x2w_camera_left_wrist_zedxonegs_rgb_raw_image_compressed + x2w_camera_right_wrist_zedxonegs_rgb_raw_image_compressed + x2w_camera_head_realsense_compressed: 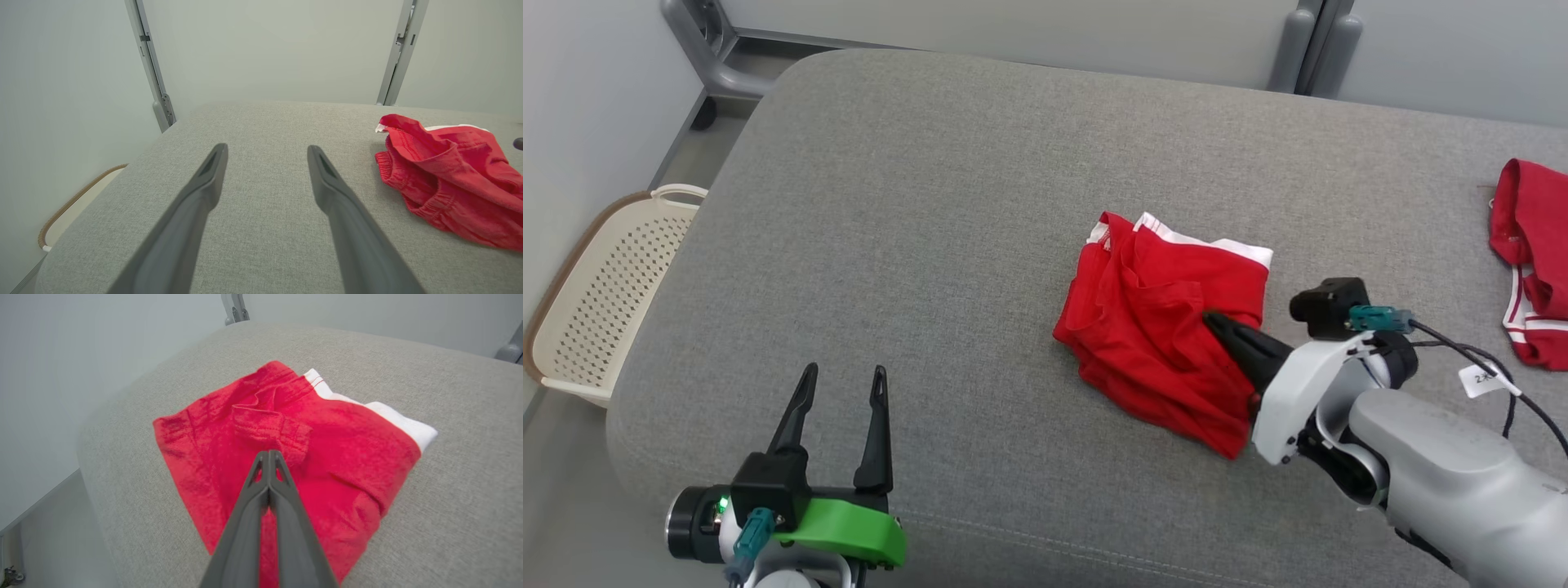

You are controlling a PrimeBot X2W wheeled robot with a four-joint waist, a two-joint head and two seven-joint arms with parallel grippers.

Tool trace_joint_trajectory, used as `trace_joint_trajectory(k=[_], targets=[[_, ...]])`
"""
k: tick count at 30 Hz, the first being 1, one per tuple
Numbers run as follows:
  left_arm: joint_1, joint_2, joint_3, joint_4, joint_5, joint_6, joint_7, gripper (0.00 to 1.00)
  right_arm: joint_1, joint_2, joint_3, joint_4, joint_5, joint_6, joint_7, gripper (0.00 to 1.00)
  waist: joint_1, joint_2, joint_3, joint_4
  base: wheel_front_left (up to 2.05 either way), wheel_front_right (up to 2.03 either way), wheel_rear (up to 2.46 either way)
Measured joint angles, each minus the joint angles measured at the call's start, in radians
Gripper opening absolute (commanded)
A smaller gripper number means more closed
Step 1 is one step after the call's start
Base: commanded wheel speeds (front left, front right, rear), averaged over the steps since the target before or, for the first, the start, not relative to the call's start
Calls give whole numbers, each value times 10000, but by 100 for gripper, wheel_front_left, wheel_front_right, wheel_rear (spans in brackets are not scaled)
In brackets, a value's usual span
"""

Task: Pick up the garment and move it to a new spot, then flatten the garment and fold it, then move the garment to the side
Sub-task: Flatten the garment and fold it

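A red garment [1152,327] with a white band along its far edge lies in a loosely folded bundle on the grey cushioned surface [931,245], right of centre. My right gripper [1209,318] is shut, and its joined tips lie over the middle of the cloth with no fabric seen between them. In the right wrist view the garment [347,457] spreads beneath my right gripper [268,454], beside a small raised fold. My left gripper [844,380] is open and empty near the front left edge. In the left wrist view my left gripper [265,151] has the garment [449,183] well off to its right.
Another red piece of clothing with white stripes [1535,245] lies at the far right edge of the surface. A cream perforated basket [596,294] stands on the floor off the left side. Grey metal frame posts [711,57] rise behind the surface.
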Motion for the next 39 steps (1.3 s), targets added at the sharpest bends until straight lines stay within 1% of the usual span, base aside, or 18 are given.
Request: trace_joint_trajectory(k=[2,5,11,15,18,29,33,39], targets=[[13,0,-25,-4,-10,0,0,100,45,-94,-276,215,-232,0,0,0,0,0,17,10,0,0,0],[12,0,-54,-2,-10,-2,0,100,37,17,-359,809,-566,0,0,0,0,0,55,50,0,0,0],[-20,0,-196,-19,-10,-13,0,100,-339,616,-46,2188,-930,0,0,0,0,0,161,252,0,0,0],[-35,-2,-251,-17,-10,-12,0,100,-567,842,391,3095,-1016,0,0,0,0,0,246,421,0,0,0],[-60,-2,-267,-13,-12,-10,0,100,-671,1024,610,3478,-930,0,0,0,0,0,301,535,0,0,0],[-116,-2,-385,19,-96,12,0,100,-863,1480,888,3593,-184,0,-2,0,0,0,407,765,0,0,0],[-121,-2,-403,65,-102,19,0,100,-767,1628,984,2995,2,0,-2,0,0,0,383,805,0,0,0],[-123,-2,-389,96,-117,52,0,100,-448,1588,1124,2355,54,0,-2,0,0,0,337,812,0,0,0]])
